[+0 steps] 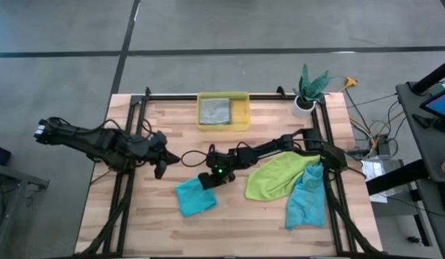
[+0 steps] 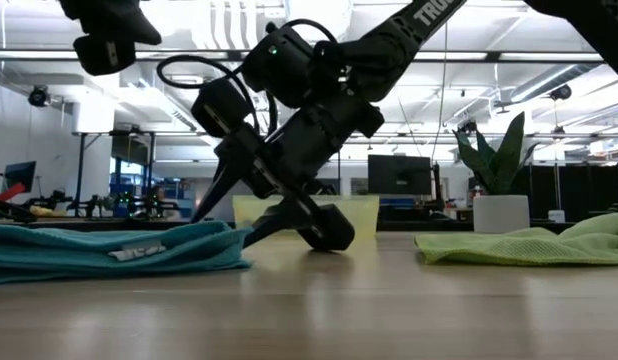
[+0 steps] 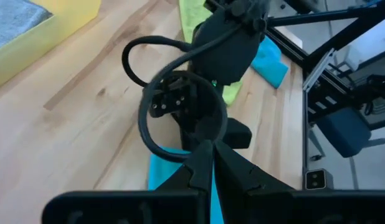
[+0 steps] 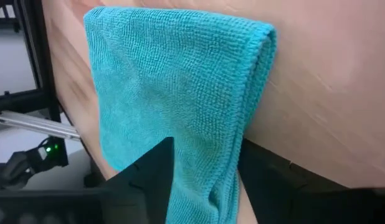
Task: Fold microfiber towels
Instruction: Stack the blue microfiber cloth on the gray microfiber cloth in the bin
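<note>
place: lab/workshop | evidence: monitors (image 2: 399, 174), ceiling ducts (image 2: 234, 22), concrete floor (image 1: 57, 43)

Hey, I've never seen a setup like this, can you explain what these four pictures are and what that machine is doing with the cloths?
It is a robot with two dark arms at a wooden table. One picture looks straight down, one looks level across the table top, and two come from cameras on the arms' wrists.

On the table lie a folded teal towel, a lime green towel and a second teal towel near the right edge. A grey towel sits in a yellow bin, beside a potted plant.

The right hand is down at the folded teal towel, one finger on each side of its edge; a firm grip can't be confirmed. The left hand waits nearby, shut and empty.
</note>
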